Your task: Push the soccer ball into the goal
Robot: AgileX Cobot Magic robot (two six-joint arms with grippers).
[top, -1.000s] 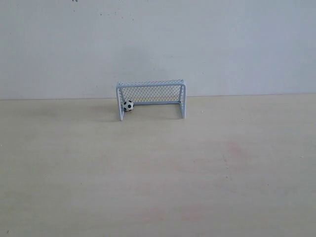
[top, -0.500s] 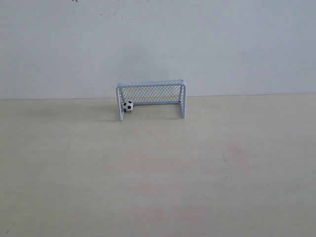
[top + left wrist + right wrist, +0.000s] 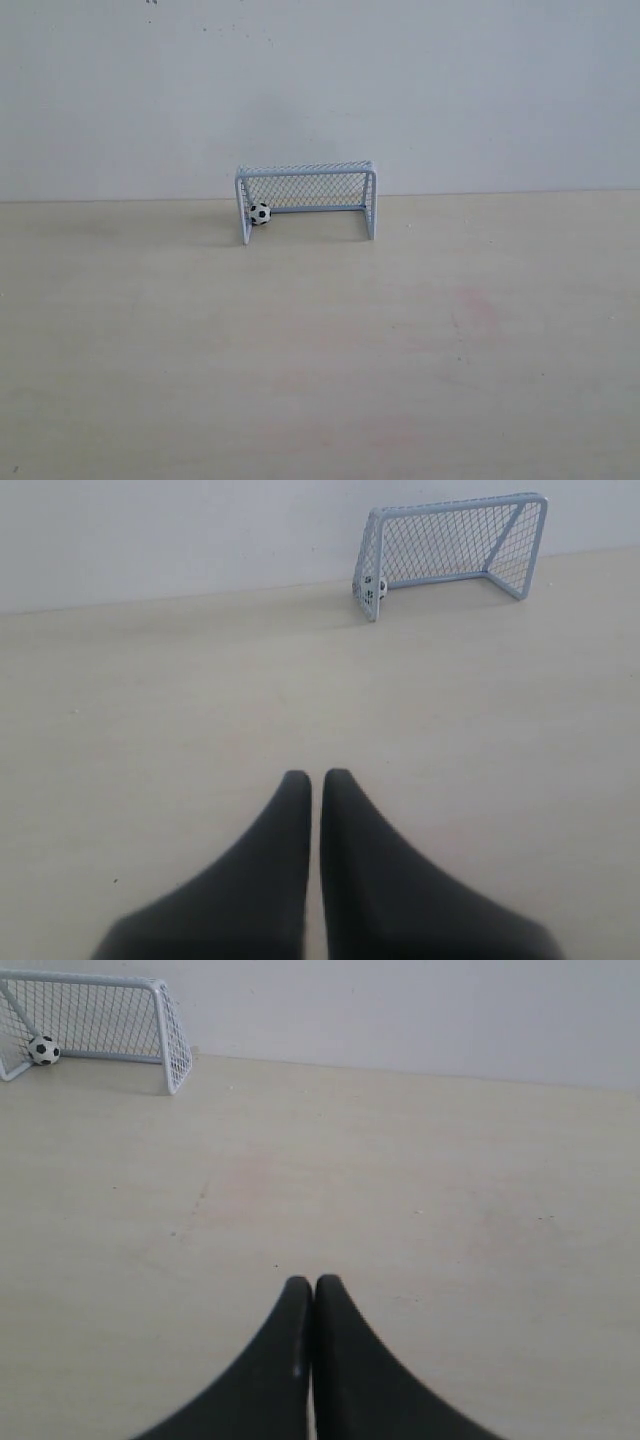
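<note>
The small black-and-white soccer ball [image 3: 260, 213] rests inside the light grey-blue goal [image 3: 305, 172], tucked against its left post at the back of the table. The right wrist view shows the soccer ball [image 3: 43, 1050] in the goal [image 3: 160, 990] too; in the left wrist view the soccer ball [image 3: 376, 586] peeks through the side netting of the goal [image 3: 455, 506]. My left gripper [image 3: 316, 776] is shut and empty, far from the goal. My right gripper [image 3: 313, 1281] is also shut with nothing in it. Neither gripper appears in the exterior view.
The pale wooden tabletop [image 3: 320, 340] stretches from the goal to the near edge. A plain white wall [image 3: 320, 90] rises directly behind the goal. A faint reddish stain [image 3: 475, 300] marks the table right of centre.
</note>
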